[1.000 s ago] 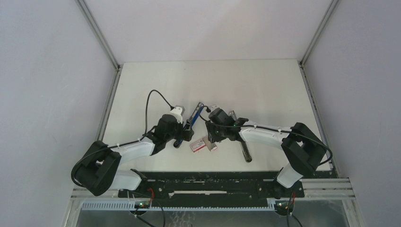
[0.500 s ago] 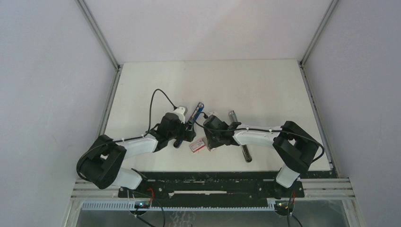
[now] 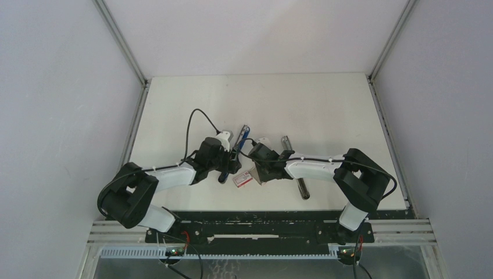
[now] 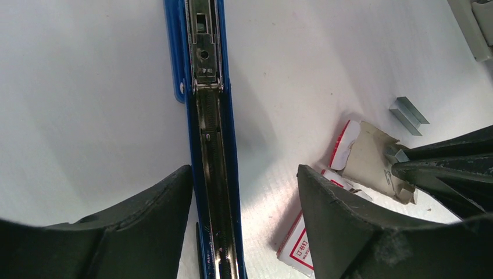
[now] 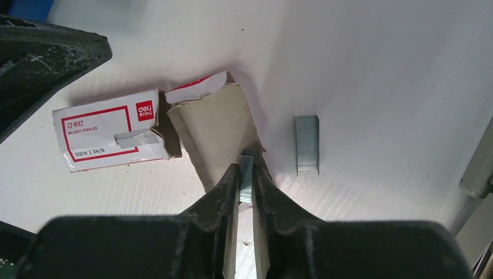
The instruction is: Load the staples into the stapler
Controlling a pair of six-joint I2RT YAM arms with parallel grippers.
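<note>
My right gripper [image 5: 247,170] pinches a staple strip [image 5: 248,181] over the torn staple box [image 5: 107,136] flap, while my left gripper [image 4: 244,174] stands open astride the opened blue stapler [image 4: 210,145], presumably steadying its channel for loading.

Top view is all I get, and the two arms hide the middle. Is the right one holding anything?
Observer: Yes. The right jaws are shut on a short staple strip, at the edge of the torn tray.
Operator: Any more staples about?
Observer: A second strip lies loose on the table, just right of the tray in the right wrist view.
Operator: And the left arm?
Observer: The left jaws stand open astride the blue stapler, which lies opened with its channel facing up.
</note>
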